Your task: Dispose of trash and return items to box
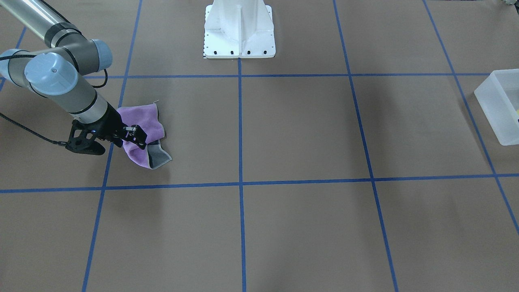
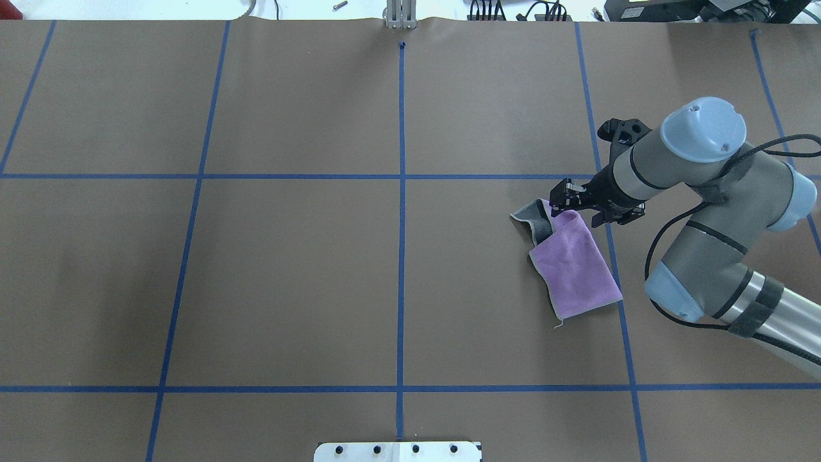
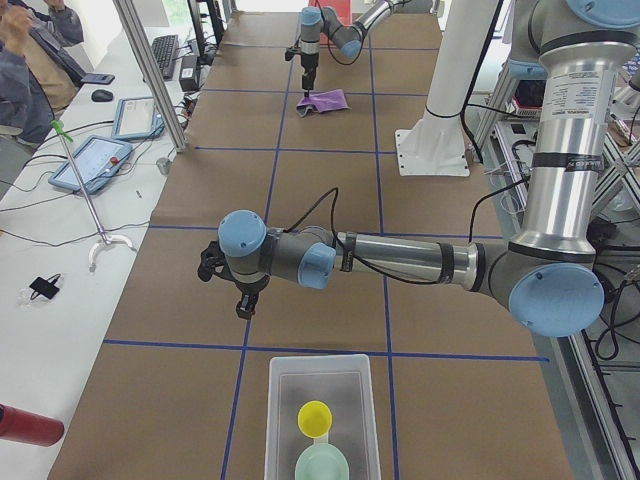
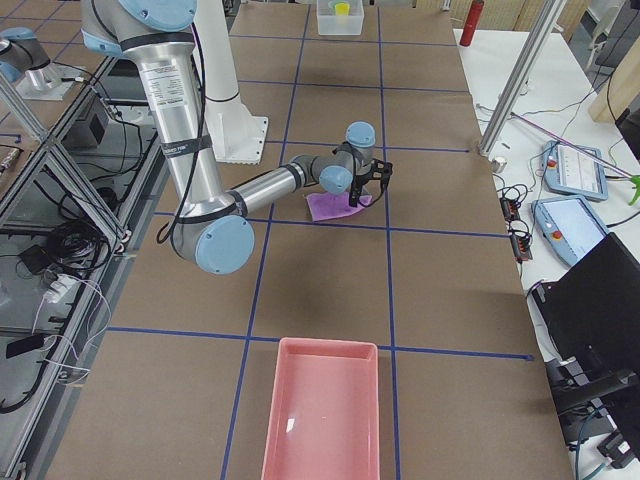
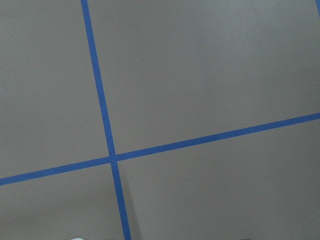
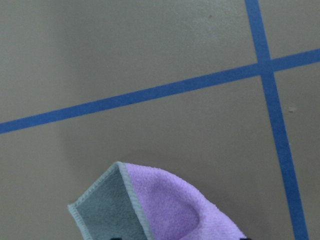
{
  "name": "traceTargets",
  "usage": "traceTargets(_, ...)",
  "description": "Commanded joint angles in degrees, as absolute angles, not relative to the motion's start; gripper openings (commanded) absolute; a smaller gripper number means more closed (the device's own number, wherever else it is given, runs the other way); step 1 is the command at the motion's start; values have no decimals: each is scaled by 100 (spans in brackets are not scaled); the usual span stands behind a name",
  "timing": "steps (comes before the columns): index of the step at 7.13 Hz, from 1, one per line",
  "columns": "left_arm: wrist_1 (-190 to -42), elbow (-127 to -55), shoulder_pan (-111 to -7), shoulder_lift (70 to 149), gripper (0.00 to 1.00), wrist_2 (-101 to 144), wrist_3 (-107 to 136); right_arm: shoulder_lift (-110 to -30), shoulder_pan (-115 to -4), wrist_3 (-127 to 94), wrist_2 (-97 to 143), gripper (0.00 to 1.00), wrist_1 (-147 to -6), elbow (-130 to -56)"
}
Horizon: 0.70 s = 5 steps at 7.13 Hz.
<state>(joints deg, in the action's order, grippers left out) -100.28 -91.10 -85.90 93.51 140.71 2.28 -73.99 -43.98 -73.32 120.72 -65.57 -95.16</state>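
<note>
Noted right gripper (image 2: pixel 555 205) on folded, grey-backed, stitched corner of fleecy purple cloth (image 2: pixel 577 269). Cannot tell clenched or released; same for left gripper (image 3: pixel 243 305).

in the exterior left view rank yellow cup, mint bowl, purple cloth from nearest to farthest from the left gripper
1. yellow cup, in the box's end toward the left gripper
2. mint-green bowl, same box, beyond the cup
3. purple cloth, table's far end

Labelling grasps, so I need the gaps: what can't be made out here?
Right gripper: overhead view, it overlaps the purple microfibre cloth; grip unclear.
Left gripper: seen only in exterior left view; open or shut unknown.
Translucent white plastic box: front-facing view's right edge cuts it.
Pale mint-green round bowl: exterior left view's bottom edge cuts it.
</note>
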Motion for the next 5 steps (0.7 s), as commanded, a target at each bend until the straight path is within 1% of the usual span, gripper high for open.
traceTargets(1,-10028,-9132,-8596,9334,86,14071,229,-7400,-4333,-7427,11988,79,-6548,-9370)
traceTargets(2,-10028,-9132,-8596,9343,86,14071,229,-7400,-4316,-7557,11988,58,-6557,-9360)
traceTargets(3,-10028,-9123,-8596,9343,86,14071,229,-7392,-4315,-7741,11997,1,-6557,-9360)
traceTargets(5,-10020,-9132,-8578,9351,86,14063,263,-7409,-4359,-7612,12110,0,-6565,-9378)
